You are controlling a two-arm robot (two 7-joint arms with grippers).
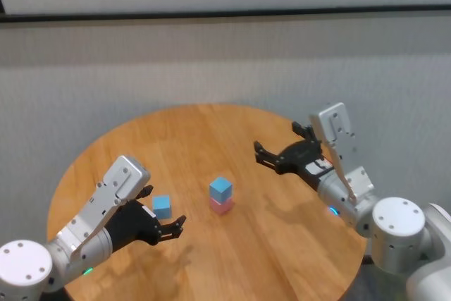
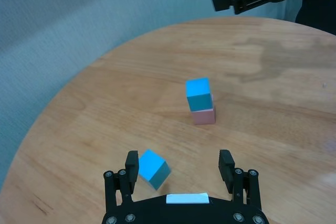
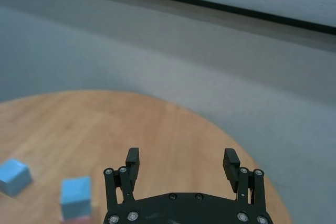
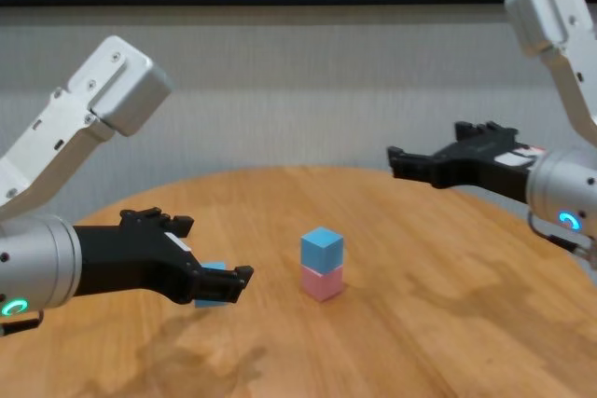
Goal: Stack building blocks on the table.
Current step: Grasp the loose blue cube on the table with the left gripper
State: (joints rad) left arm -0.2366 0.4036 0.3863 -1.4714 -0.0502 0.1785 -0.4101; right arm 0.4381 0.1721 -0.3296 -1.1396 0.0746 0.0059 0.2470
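Though backed by what seems a grey wall — round wood-grain table (image 1: 296,244), both pincers wide open, empty.

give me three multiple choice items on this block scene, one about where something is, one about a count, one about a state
1. Where is the loose blue block?
A. on the table by the left pincer
B. on top of the stack
C. held in the right pincer

2. How many blocks are on the table?
A. two
B. three
C. four

3. What state is the right pincer in?
A. shut on a block
B. shut and empty
C. open and empty

Answers:
1. A, it lies alone on the wood close to the left pincer's fingers.
2. B, one blue block sits on the pink block, and another blue one lies apart.
3. C, the right wrist view shows its fingers spread with nothing between them, raised above the table.
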